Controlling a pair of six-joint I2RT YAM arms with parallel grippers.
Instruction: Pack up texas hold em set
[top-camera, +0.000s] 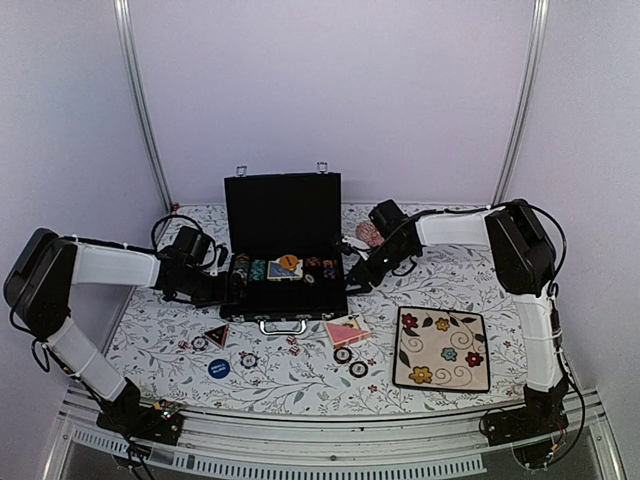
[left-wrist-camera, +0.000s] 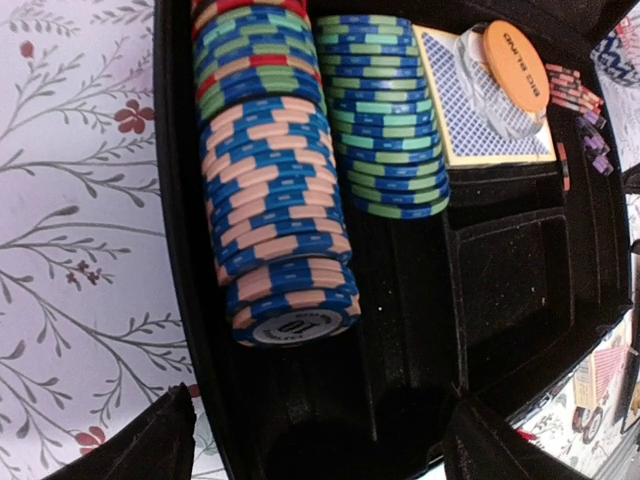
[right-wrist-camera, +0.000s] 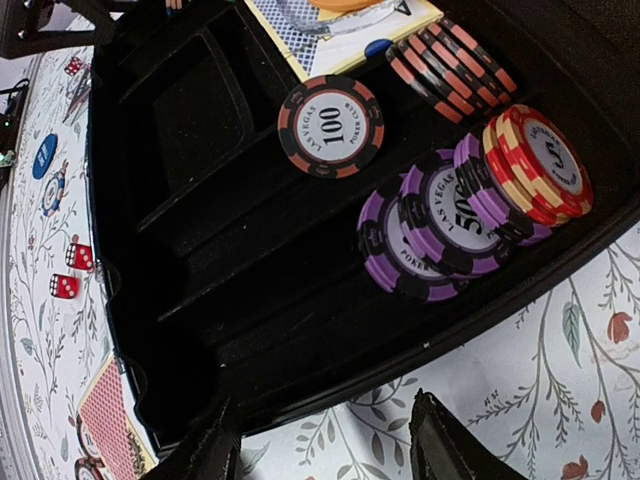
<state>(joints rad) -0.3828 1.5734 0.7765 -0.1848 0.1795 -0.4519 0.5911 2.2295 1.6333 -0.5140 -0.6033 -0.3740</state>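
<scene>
The black rectangular briefcase-style case (top-camera: 283, 205) lies open at centre frame, with multicoloured poker chips (left-wrist-camera: 275, 200) stacked inside. The left gripper (left-wrist-camera: 320, 450) is spread wide and the right gripper part open, both empty at its ends.

Case (top-camera: 283, 210) lining matt black, felt-like; handle (top-camera: 283, 325) shiny metal; chips (left-wrist-camera: 280, 230) smooth semi-gloss plastic; floral mat matt fabric; table cover (top-camera: 300, 375) matt print.
</scene>
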